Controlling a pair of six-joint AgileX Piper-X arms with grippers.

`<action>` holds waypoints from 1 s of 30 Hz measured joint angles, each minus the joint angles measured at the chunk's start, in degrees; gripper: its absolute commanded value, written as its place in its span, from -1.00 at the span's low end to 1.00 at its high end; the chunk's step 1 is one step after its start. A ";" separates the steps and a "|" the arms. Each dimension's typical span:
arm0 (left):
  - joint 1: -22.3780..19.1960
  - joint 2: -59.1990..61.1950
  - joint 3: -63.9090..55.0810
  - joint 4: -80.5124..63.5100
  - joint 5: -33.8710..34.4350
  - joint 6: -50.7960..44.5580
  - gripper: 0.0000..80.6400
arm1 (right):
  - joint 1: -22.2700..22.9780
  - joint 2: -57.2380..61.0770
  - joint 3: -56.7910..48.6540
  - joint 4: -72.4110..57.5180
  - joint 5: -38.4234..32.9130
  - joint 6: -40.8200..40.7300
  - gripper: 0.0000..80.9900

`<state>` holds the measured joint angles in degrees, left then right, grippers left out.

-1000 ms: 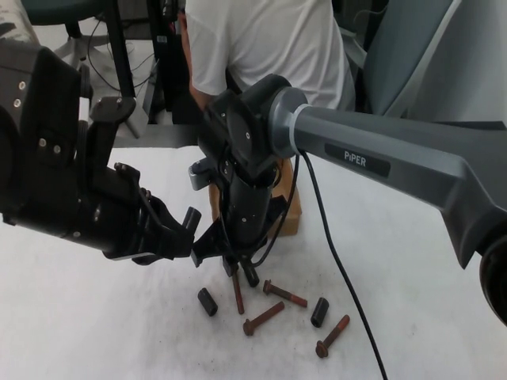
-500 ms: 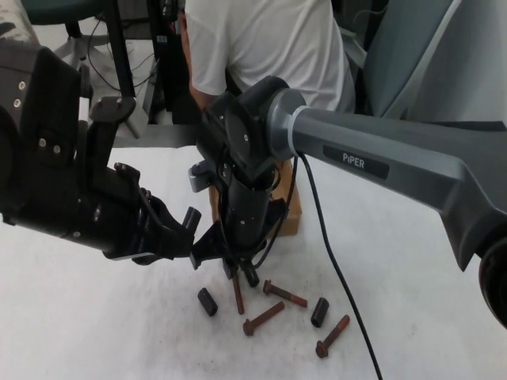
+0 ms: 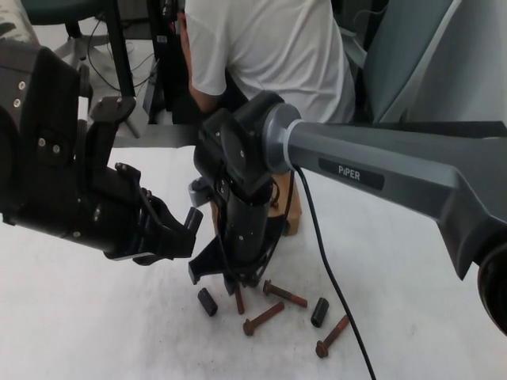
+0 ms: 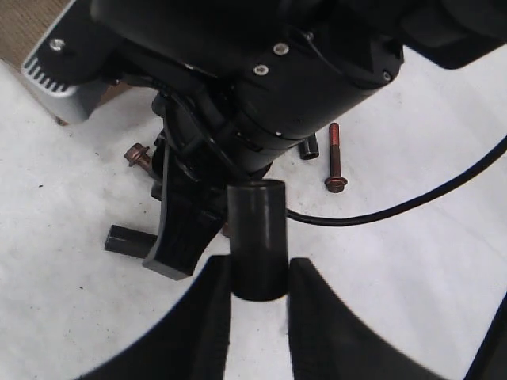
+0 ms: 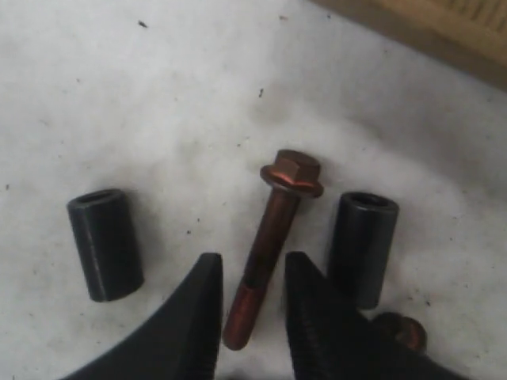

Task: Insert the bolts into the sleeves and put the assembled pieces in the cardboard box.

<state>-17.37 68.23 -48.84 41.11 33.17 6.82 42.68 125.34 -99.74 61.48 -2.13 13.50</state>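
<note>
Currently the bolt [image 5: 273, 229] lies flat on the counter [image 5: 119, 95], near the cardboard box [image 5: 444, 24] on its near side. Three loose sleeves [image 5: 104, 244] lie on that same side. The bolt's shank tip is straddled by the right tool [image 5: 252, 267], fingers part open, nothing clamped yet. A sleeve [image 4: 257, 229] is pinched at one end by the left tool [image 4: 257, 277], near the box. The bolt is judged rigid, light, with a smooth and likely slippery shank. Hold is best taken mid-shank, clear of the head, to prevent pivoting.
</note>
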 measured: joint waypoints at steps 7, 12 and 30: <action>0.00 0.00 0.00 0.00 -0.02 0.00 -1.00 | 0.00 0.00 0.22 -1.78 0.00 0.41 -0.34; 0.00 0.00 0.00 0.00 -0.02 0.00 -1.00 | 0.00 0.00 0.22 -2.96 0.00 0.66 -0.34; 0.00 0.00 0.00 0.84 -0.02 0.46 -1.00 | 0.00 1.09 0.06 -4.64 -0.40 0.87 -0.34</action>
<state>-17.37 68.23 -48.84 41.96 33.15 7.28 42.68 126.43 -99.68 56.84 -2.53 14.37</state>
